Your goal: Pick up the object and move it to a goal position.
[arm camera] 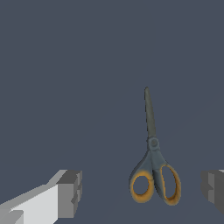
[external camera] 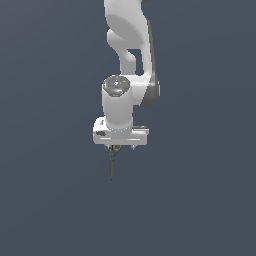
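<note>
The object is a small pair of scissors with two orange ring handles and long dark blades, lying flat on the dark floor. In the exterior view the scissors show just below the white hand, handles partly hidden under it, blades pointing toward the camera. My gripper is open above it; one finger and the other finger stand wide apart with the handles between them, nearer the second finger. Nothing is held. In the exterior view the gripper hangs under the wrist.
The white arm rises from the gripper toward the frame's upper edge. All around is plain dark grey floor.
</note>
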Robot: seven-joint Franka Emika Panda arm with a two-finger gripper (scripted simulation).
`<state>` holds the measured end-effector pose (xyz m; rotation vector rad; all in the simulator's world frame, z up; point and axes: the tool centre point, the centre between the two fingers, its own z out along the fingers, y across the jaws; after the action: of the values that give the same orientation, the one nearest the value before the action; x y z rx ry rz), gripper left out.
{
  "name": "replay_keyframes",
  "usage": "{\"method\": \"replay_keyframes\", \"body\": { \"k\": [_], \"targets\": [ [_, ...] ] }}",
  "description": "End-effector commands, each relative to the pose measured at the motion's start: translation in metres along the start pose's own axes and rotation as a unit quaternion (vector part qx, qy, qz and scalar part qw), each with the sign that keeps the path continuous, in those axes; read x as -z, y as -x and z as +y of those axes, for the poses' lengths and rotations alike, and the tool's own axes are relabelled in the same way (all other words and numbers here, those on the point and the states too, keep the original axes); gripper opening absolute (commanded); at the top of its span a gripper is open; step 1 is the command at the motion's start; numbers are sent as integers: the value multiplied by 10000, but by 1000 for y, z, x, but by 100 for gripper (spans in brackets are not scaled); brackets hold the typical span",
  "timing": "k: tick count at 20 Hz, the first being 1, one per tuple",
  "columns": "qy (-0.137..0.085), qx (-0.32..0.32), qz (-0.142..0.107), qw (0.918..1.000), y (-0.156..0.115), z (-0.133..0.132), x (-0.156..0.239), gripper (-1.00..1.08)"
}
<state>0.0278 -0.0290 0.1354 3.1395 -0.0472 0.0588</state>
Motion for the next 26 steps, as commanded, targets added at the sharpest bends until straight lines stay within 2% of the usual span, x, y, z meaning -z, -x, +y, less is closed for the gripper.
{"method": "replay_keyframes", "body": {
  "k": [1, 6, 11, 19, 26],
  "targets": [
    [-3, -186, -57, 9998, 1, 18, -22, 100],
    [1, -470, -138, 9988, 6, 45, -56, 100],
    [8, -617, -180, 9979, 9, 59, -74, 100],
    [10, -630, -190, 9978, 10, 60, -81, 100],
    [9, -640, -188, 9978, 12, 61, -114, 100]
  ]
}}
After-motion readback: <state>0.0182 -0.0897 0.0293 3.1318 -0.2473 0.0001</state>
